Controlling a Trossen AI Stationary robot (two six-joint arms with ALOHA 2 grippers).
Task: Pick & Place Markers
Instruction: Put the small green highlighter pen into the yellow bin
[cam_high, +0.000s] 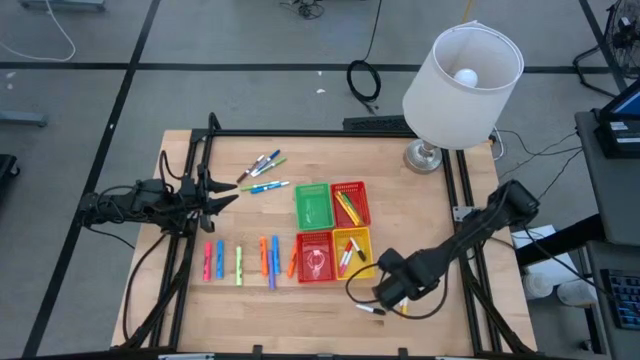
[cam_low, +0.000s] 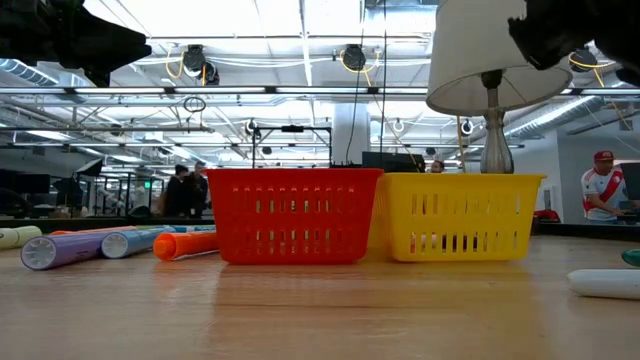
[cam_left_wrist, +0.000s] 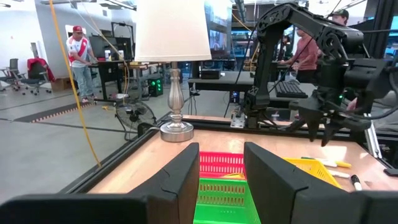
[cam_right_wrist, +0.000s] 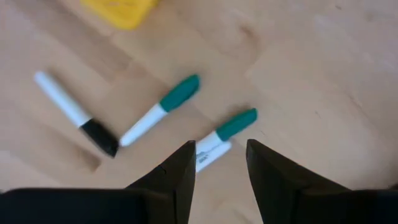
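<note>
Four markers lie on the wood under my right gripper (cam_right_wrist: 219, 144): a white one with a black cap (cam_right_wrist: 73, 112), two white ones with teal caps (cam_right_wrist: 163, 108) (cam_right_wrist: 229, 128) and another white one. That gripper (cam_high: 386, 298) points down, open, above the nearer teal-capped marker and clear of it. Several coloured markers (cam_high: 243, 262) lie in a row at the table's near left, and more (cam_high: 262, 166) lie at the far left. My left gripper (cam_high: 230, 192) waits open and level at the left edge, holding nothing.
Four small baskets stand together mid-table: green (cam_high: 313, 205), red (cam_high: 351, 203), a second red (cam_high: 316, 257) and yellow (cam_high: 353, 250), some with markers inside. A lamp (cam_high: 462, 72) stands at the far right. Bare wood lies along the near edge.
</note>
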